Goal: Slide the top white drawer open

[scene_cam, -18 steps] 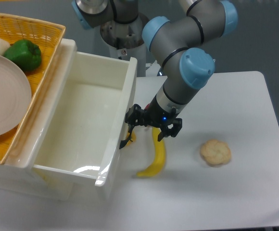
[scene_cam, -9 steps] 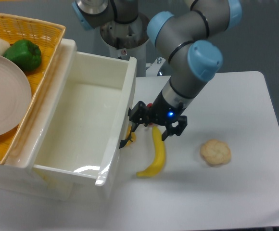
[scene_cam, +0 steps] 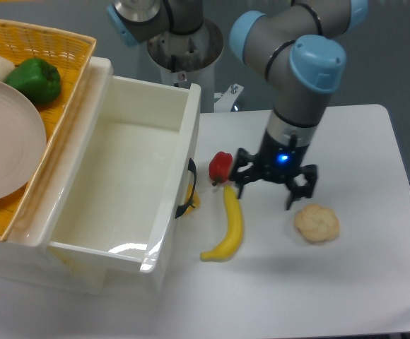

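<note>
The top white drawer [scene_cam: 131, 173] stands pulled far out of the cabinet, its deep inside bare and glossy. Its black curved handle [scene_cam: 189, 188] shows on the front face, at the right. My gripper [scene_cam: 267, 188] hangs over the table to the right of the handle, well apart from it, above the top of a banana. Its fingers [scene_cam: 290, 192] are spread wide and hold nothing.
A yellow woven basket [scene_cam: 63, 85] on the cabinet top holds a plate [scene_cam: 3, 141], a green pepper [scene_cam: 35, 79] and a pale round thing. On the table lie a banana [scene_cam: 228, 227], a small red pepper [scene_cam: 220, 167] and a round cookie [scene_cam: 317, 223]. The arm's base stands behind.
My gripper has let go of the drawer handle and moved right, away from the drawer, uncovering the red pepper. The drawer stays open as before.
</note>
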Available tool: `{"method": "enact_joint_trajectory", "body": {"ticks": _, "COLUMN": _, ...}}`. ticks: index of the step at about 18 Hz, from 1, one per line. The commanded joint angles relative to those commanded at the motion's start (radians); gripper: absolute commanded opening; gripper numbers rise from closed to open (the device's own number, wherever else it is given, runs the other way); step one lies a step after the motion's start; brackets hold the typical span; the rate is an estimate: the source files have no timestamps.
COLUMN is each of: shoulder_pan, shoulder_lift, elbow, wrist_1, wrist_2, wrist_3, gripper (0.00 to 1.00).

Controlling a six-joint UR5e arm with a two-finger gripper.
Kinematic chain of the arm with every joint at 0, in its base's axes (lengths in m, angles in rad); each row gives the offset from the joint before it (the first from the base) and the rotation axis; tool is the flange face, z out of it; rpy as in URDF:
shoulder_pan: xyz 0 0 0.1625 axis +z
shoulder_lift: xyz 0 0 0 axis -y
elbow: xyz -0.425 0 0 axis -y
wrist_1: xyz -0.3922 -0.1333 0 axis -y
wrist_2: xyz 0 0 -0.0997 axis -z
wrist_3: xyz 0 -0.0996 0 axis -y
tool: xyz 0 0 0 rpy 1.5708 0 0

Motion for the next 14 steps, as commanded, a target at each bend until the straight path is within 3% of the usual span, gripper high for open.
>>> {"method": "enact_joint_trajectory", "body": {"ticks": 4, "shoulder_pan": 0.015, "shoulder_lift": -0.034, "elbow": 0.009, "wrist_1": 0.0, "wrist_2": 0.112, "wrist_3": 0.184, "gripper": 1.0}}
{"method": "enact_joint_trajectory", "body": {"ticks": 9, "shoulder_pan": 0.045, "shoulder_lift": -0.135, "elbow": 0.04, "wrist_1": 0.0, "wrist_2": 0.258, "wrist_3": 0.306, "gripper": 1.0}}
{"method": "enact_joint_trajectory", "body": {"ticks": 14, "shoulder_pan": 0.093, "shoulder_lift": -0.143, "elbow": 0.057, "wrist_1": -0.002, "wrist_2": 0.237, "wrist_3": 0.314, "gripper": 1.0}}
